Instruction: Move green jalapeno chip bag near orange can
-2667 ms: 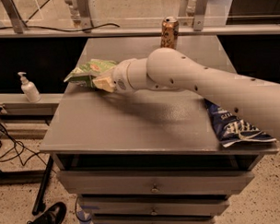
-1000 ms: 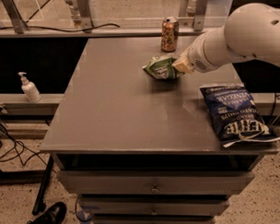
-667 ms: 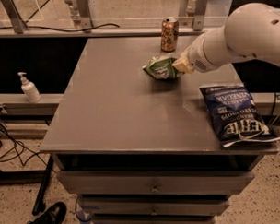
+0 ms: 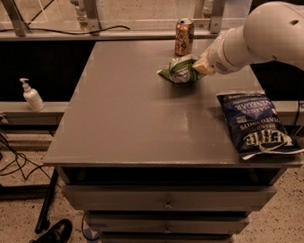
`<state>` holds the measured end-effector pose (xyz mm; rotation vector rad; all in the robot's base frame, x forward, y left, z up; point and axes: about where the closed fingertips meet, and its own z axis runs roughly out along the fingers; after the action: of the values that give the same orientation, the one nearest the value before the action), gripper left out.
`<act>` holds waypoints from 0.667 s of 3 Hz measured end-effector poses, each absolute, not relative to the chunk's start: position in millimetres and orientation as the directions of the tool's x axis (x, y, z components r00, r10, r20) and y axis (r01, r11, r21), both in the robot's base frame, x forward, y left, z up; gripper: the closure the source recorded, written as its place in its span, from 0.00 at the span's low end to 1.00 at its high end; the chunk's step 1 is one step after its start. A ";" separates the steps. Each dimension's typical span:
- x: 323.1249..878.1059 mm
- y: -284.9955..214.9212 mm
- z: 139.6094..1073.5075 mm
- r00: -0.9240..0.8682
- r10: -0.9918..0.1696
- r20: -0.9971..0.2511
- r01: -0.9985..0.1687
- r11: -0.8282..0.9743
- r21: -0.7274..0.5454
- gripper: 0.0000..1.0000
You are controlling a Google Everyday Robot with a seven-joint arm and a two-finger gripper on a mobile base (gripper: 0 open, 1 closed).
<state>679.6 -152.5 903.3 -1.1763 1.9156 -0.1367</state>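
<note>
One gripper (image 4: 200, 67) at green bag (image 4: 177, 71), between can (image 4: 184, 37) and blue bag (image 4: 254, 123).

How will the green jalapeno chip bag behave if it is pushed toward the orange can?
The green jalapeno chip bag looks crinkled and puffy, so it would likely crumple and slide, not roll. It seems light, so a nudge from the gripper, at its right end, may shift it. The orange can behind is upright and narrow; a bump might tip it.
</note>
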 end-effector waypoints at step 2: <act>726.9 -224.5 928.1 -0.209 -0.819 -0.534 -0.560 0.548 -0.622 1.00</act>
<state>726.9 -224.5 928.1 -1.1232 1.8978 -0.3688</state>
